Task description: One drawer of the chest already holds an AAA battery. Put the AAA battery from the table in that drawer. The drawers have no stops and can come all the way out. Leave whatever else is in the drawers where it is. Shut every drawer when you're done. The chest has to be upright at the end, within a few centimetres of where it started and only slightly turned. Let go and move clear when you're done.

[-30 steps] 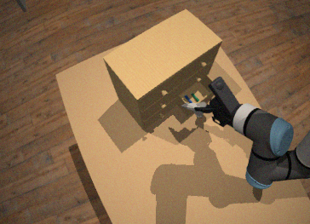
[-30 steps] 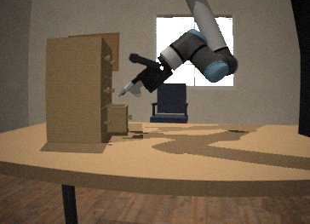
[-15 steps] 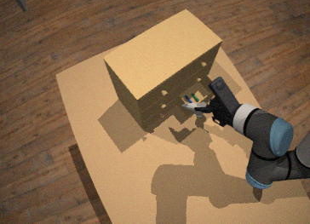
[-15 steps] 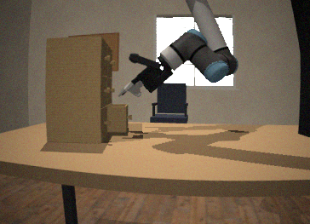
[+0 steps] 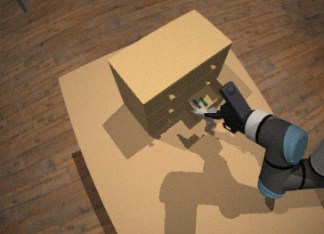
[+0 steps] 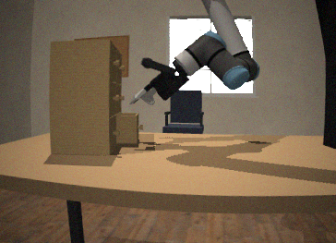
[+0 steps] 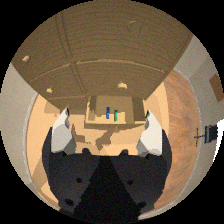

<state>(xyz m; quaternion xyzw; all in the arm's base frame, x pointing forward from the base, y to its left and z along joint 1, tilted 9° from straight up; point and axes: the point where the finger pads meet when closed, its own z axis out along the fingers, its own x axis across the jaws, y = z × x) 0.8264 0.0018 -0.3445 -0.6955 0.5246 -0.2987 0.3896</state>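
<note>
The tan chest (image 5: 169, 52) (image 6: 80, 96) (image 7: 105, 40) stands upright on the table. Its low drawer (image 6: 128, 128) (image 7: 97, 121) is pulled out, on the right side of the front in the top view. A blue battery (image 5: 197, 103) (image 7: 107, 113) and a green battery (image 5: 204, 101) (image 7: 116, 116) show inside this drawer, side by side and apart, both lengthwise toward the drawer front. My gripper (image 5: 200, 112) (image 6: 141, 102) (image 7: 107, 109) is wide open with nothing between its fingers. It is above and in front of the open drawer, clear of both batteries. The other drawers look shut.
The knobs (image 6: 121, 98) (image 7: 122, 85) of the upper drawers stick out of the chest's front near my fingers. The table (image 5: 129, 190) (image 6: 194, 179) extends in front of the chest. A dark office chair (image 6: 186, 109) stands beyond the table.
</note>
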